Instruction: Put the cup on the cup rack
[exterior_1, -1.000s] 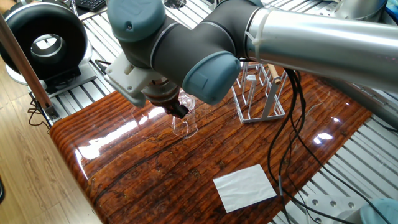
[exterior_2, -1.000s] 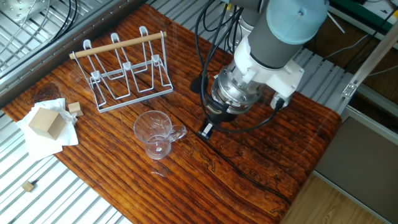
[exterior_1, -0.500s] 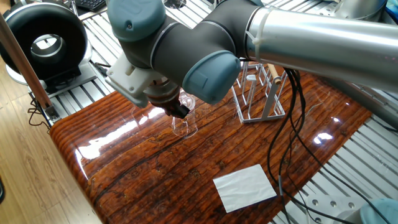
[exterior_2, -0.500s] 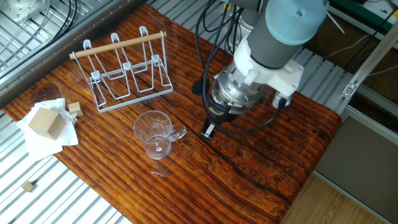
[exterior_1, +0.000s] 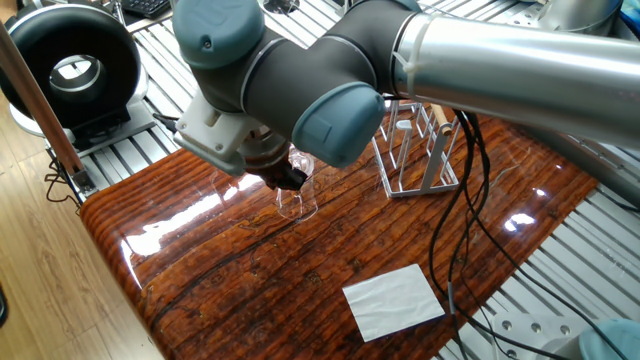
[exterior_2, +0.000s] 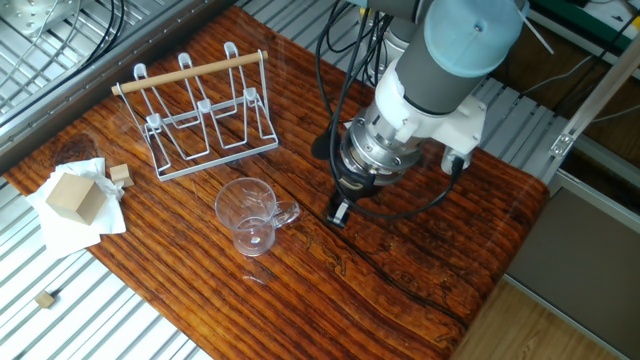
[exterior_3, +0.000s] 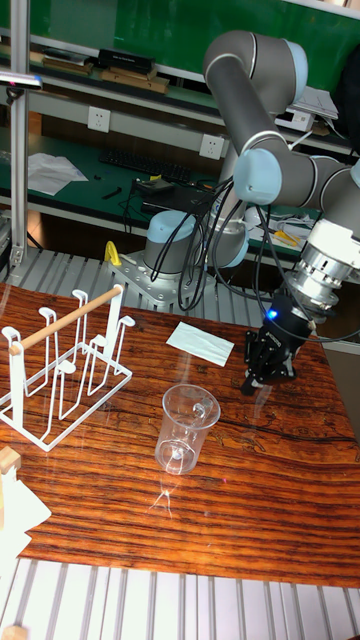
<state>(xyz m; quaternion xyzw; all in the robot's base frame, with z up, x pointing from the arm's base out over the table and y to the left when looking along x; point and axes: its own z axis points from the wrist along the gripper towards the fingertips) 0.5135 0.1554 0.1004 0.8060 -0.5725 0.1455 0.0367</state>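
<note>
One clear cup (exterior_2: 248, 216) stands upright on the wooden table (exterior_2: 420, 250) near the middle of the other fixed view, its small handle pointing right; in the tall fixed view the cup (exterior_3: 184, 428) sits at the centre of the frame, and in one fixed view it (exterior_1: 297, 195) shows only partly behind the arm. To the upper left of it in the other fixed view, well apart, stands the cup rack (exterior_2: 200, 118), white wire with a light wooden rod across the top; it appears at the left edge of the tall fixed view (exterior_3: 62, 365) and right of centre in one fixed view (exterior_1: 420, 150). The gripper (exterior_2: 339, 211) hangs low over the table just right of the cup's handle, not touching the cup; in the tall fixed view the gripper (exterior_3: 258, 380) is right of centre, its fingers close together with nothing between them. A white paper sheet (exterior_1: 393, 300) lies at the lower right in one fixed view.
</note>
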